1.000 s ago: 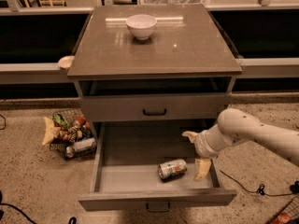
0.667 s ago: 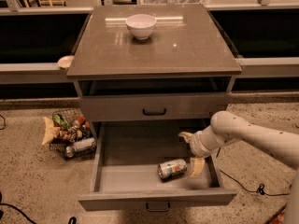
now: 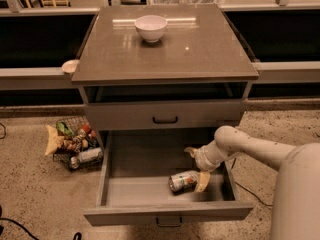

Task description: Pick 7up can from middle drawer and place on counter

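The 7up can point(image 3: 183, 180) lies on its side on the floor of the open middle drawer point(image 3: 134, 190), right of centre and near the front panel. My gripper point(image 3: 196, 166) reaches into the drawer from the right, just above and to the right of the can. Its fingers are spread open: one fingertip point(image 3: 202, 182) is down at the can's right end, the other point(image 3: 189, 151) is farther back, clear of the can. The counter point(image 3: 200, 59) tops the cabinet above.
A white bowl point(image 3: 151, 27) stands at the back of the counter. The shut upper drawer front point(image 3: 130, 118) with its black handle overhangs the back of the open drawer. A wire basket point(image 3: 75, 145) of snacks and a silver can sits on the floor at left. A pale ledge point(image 3: 30, 77) runs behind.
My gripper has moved down and slightly left towards the can, so one fingertip now stands at its right end. The can has not moved.
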